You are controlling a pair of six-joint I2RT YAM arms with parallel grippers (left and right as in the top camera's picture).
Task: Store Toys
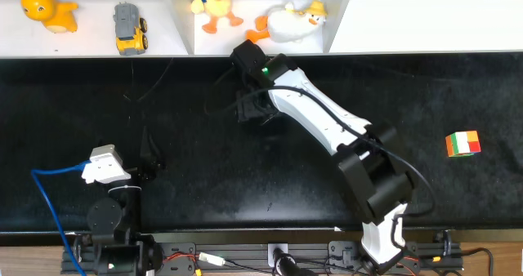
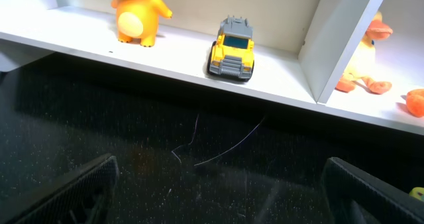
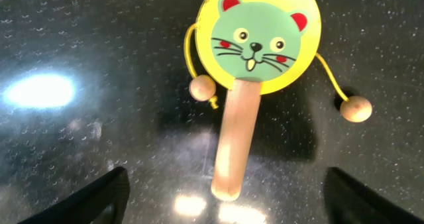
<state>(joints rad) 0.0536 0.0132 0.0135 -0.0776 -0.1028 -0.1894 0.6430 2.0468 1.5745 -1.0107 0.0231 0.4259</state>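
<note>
The rattle drum (image 3: 262, 45) lies flat on the black mat (image 1: 204, 186) directly beneath my right gripper (image 3: 228, 197). Its cat face points up. The wooden handle runs from the disc back toward the wrist and ends between the two fingers, which are spread wide on either side of it. Their closing line crosses the handle's long axis, so I judge a straight descent would bring them onto the handle without any wrist turn. The two beads on their strings lie loose beside the disc, one on each side, and could snag.

My left gripper (image 2: 228, 191) sits over the left part of the mat, well apart from the drum, also spread and holding nothing. The right arm is clearly the nearer one.

The mat is dark, speckled and shiny. A coloured cube (image 1: 462, 144) rests far off to the right. Beyond stands the white shelf (image 1: 245, 54), where an orange dinosaur-like figure, a yellow truck (image 1: 129, 28), a plush duck (image 1: 216, 5) and a white plush bird (image 1: 294, 21) already sit.
</note>
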